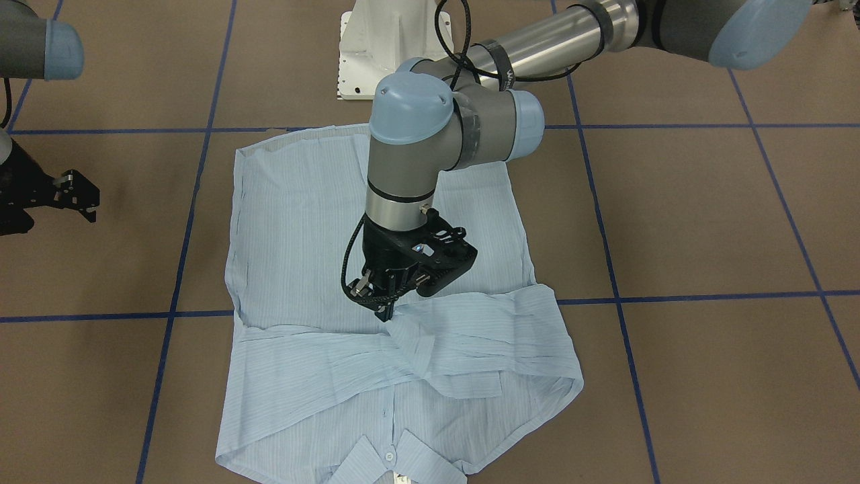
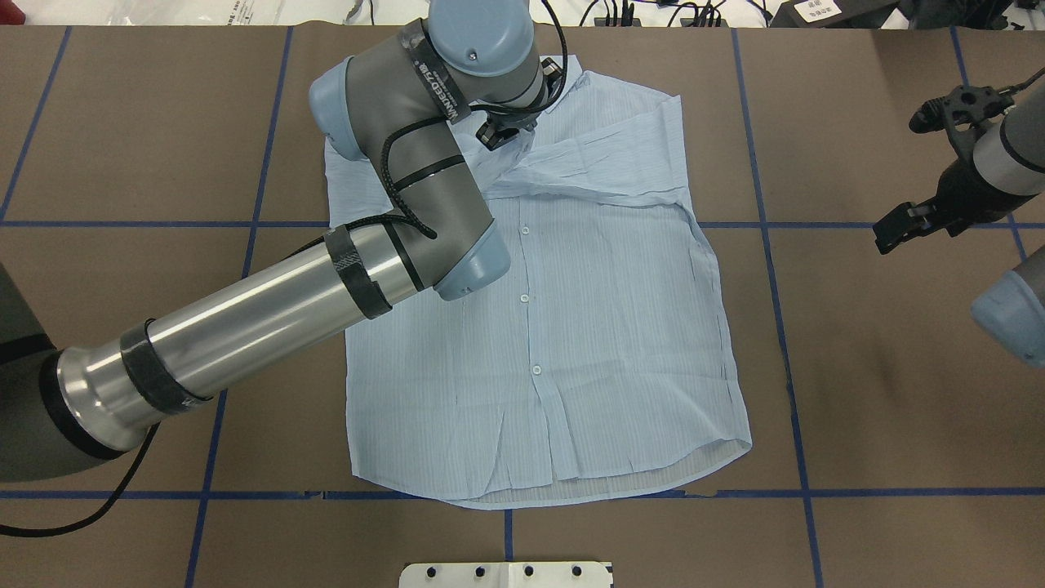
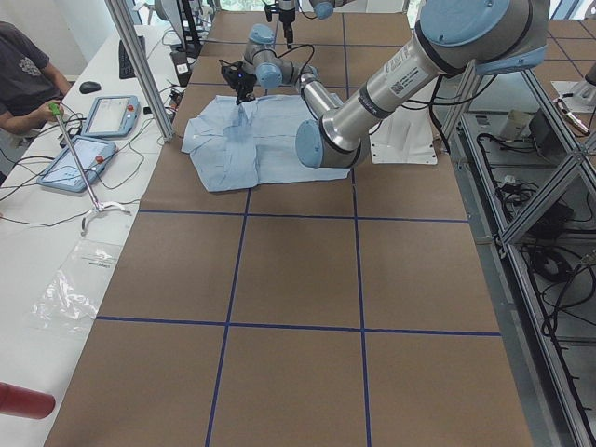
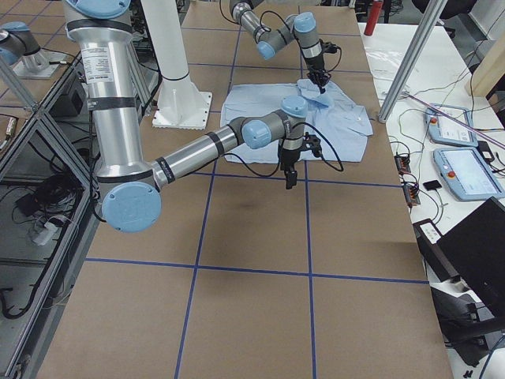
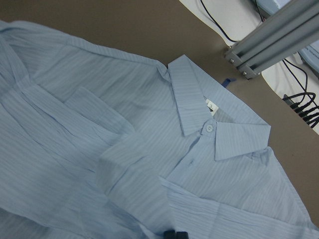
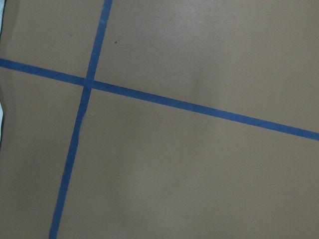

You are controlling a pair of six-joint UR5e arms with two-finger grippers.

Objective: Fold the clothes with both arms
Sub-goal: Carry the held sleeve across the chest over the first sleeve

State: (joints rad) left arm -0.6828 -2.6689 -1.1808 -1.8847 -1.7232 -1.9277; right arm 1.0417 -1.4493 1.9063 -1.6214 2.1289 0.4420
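The light-blue shirt [image 1: 302, 222] lies flat, front up, on the brown table, with both sleeves folded across the chest. It also shows in the overhead view [image 2: 604, 327] and the left wrist view [image 5: 99, 99]. Its collar [image 5: 204, 114] is buttoned and points away from the robot. My left gripper [image 1: 384, 309] hangs tips-down above the crossed sleeves at mid-chest. Its fingertips [image 5: 174, 234] are together, pinching the sleeve end. My right gripper [image 1: 84, 196] hangs open and empty above bare table, well off the shirt's side; it also shows in the overhead view [image 2: 890, 233].
The white pedestal base [image 1: 383, 47] stands just behind the shirt's hem. Blue tape lines [image 6: 149, 97] grid the table. An aluminium post [image 5: 269, 40] and cables stand past the collar, by the operators' side table with tablets [image 3: 107, 116].
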